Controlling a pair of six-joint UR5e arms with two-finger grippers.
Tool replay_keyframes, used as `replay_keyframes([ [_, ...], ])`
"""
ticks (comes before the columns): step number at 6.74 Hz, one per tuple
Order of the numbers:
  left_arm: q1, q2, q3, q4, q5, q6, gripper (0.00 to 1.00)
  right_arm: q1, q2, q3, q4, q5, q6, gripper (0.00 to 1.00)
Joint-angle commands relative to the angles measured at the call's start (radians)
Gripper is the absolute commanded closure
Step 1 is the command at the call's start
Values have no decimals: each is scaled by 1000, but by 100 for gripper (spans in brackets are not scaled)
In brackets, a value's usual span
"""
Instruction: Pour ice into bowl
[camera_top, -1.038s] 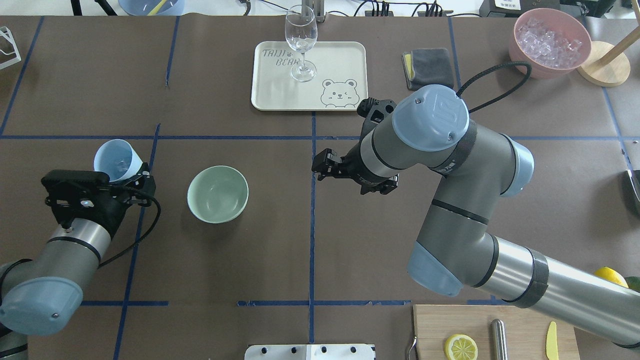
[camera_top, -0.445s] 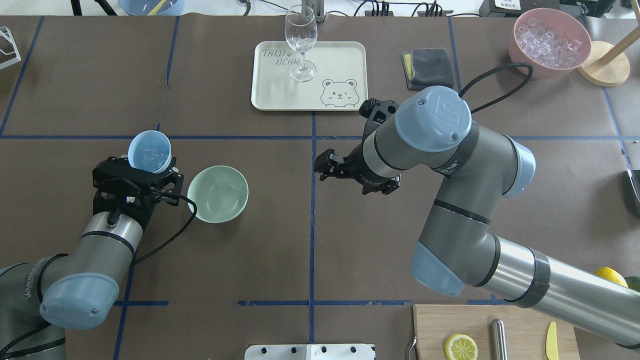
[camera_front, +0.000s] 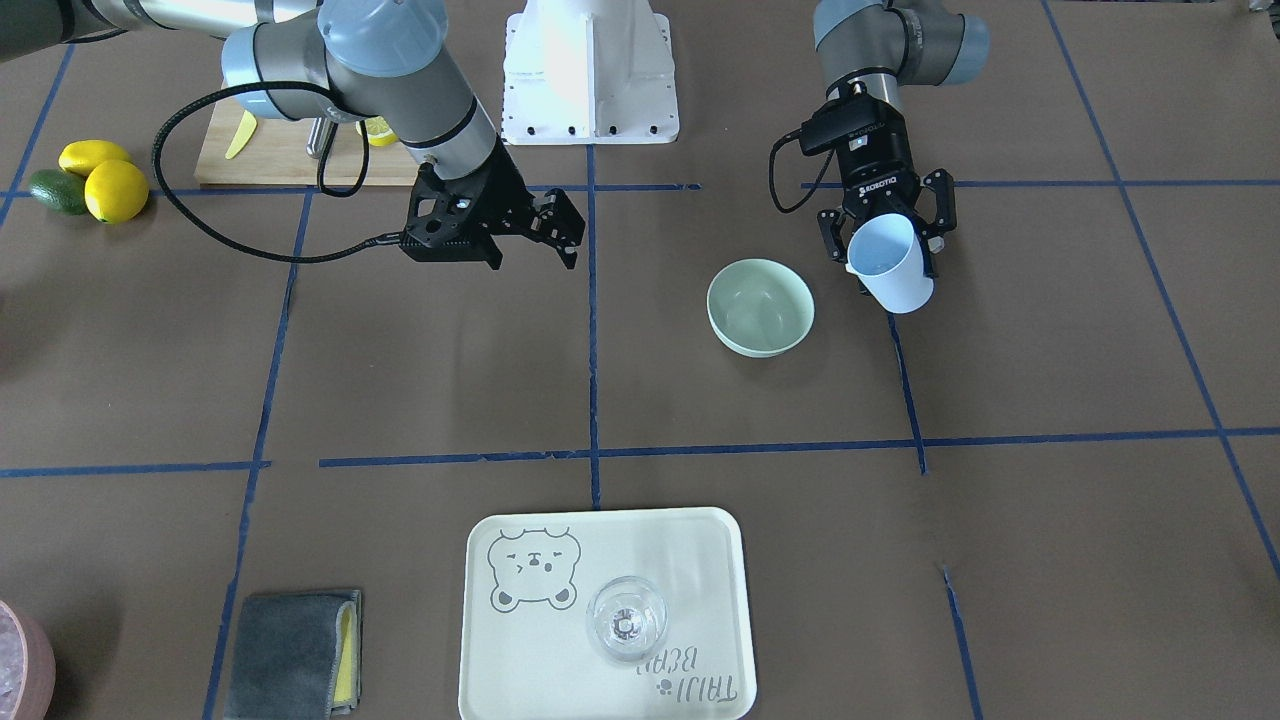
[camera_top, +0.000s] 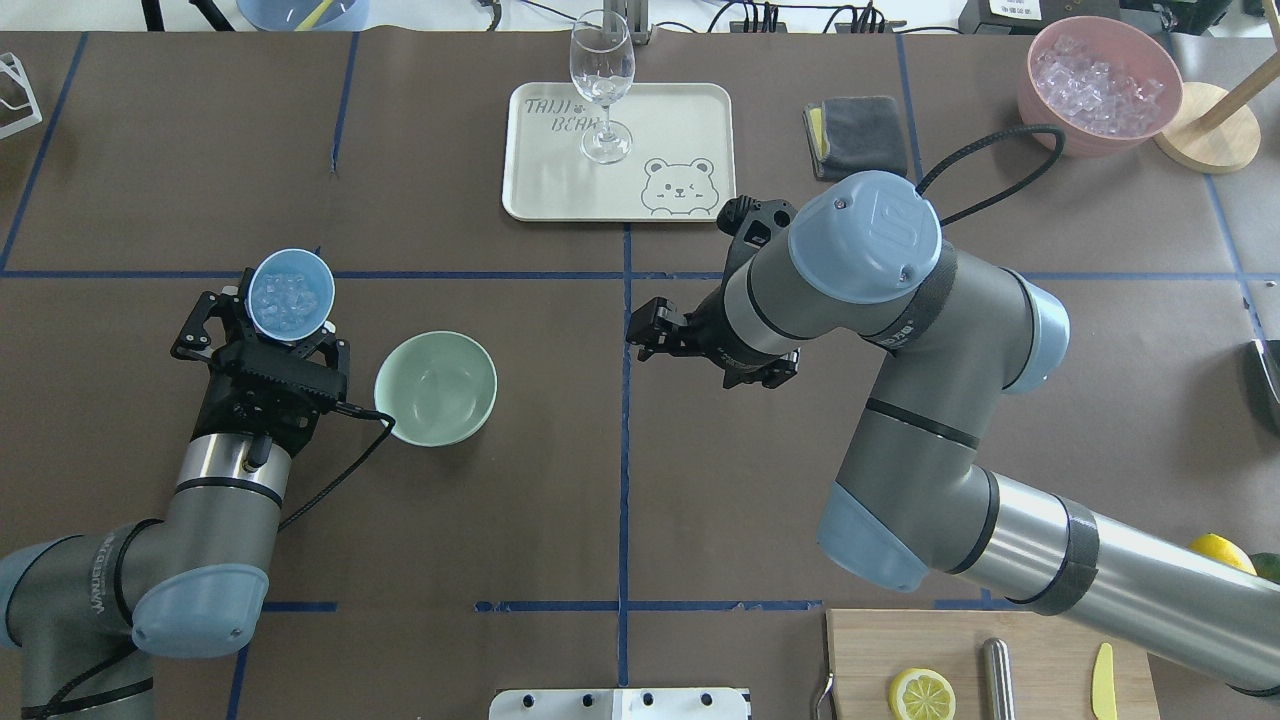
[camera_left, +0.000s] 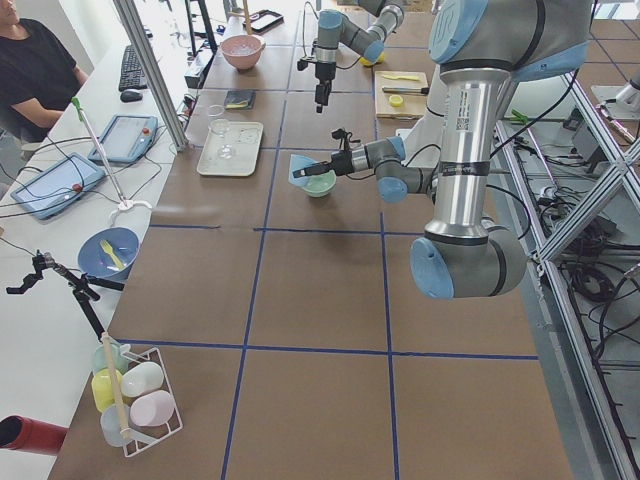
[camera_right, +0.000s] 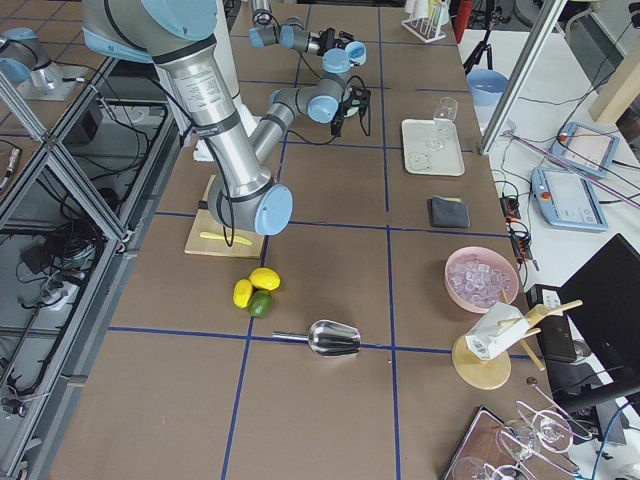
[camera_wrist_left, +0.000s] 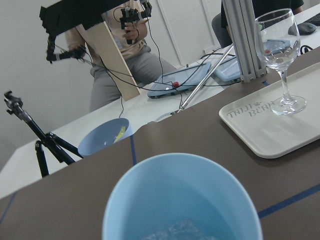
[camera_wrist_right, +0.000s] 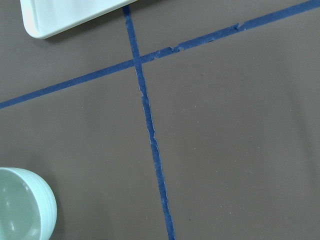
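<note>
My left gripper (camera_top: 268, 325) is shut on a light blue cup (camera_top: 291, 293) and holds it off the table, slightly tilted. The ice (camera_top: 285, 290) lies in the bottom of the cup as clear cubes, and shows again as ice (camera_wrist_left: 175, 232) low in the left wrist view. The mint-green bowl (camera_top: 435, 388) stands empty on the table just right of the cup; it appears again as the bowl (camera_front: 760, 307) in the front view, left of the cup (camera_front: 890, 265). My right gripper (camera_top: 645, 335) hovers open and empty right of the bowl, over a blue tape line.
A cream tray (camera_top: 680, 120) with a wine glass (camera_top: 601, 85) sits at the far centre. A grey cloth (camera_top: 855, 135) and a pink bowl of ice (camera_top: 1100, 85) are far right. A cutting board (camera_top: 1040, 640) with a lemon slice lies near right.
My left arm has swung the cup to the right and away from me, closer to the bowl, and turned its opening upward so the ice shows. The right arm has barely shifted.
</note>
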Motion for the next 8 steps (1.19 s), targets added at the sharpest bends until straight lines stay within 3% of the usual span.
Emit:
replay_keyframes([
  [1,18,-2,35,1,72,237,100,1,2,1,1,0,0,0],
  [6,44,-10,71,3,140,645,100,2,5,4,6,0,1,0],
  [7,44,-11,68,3,172,798,100,2,0,4,30,0,3,0],
  [8,44,-12,68,3,174,818,100,2,2,4,30,0,3,0],
])
